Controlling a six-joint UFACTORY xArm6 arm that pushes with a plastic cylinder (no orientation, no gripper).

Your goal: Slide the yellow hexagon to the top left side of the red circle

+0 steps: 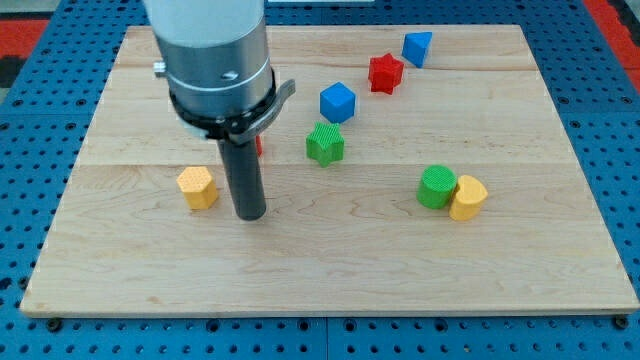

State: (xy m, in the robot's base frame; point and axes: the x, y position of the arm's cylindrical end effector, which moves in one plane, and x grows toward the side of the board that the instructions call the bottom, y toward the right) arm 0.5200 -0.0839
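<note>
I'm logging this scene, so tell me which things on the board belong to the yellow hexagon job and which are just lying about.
Part of the job:
yellow hexagon, just beside my tip
red circle, mostly hidden behind the rod

Just lying about:
green star
blue cube
red star
blue block
green cylinder
yellow block touching it

A pale wooden desk (330,290) fills most of the view, its planks running side to side. Around it lies a blue perforated surface (30,120) with regular holes; red patches (30,30) show at ten and two o'clock.
</note>
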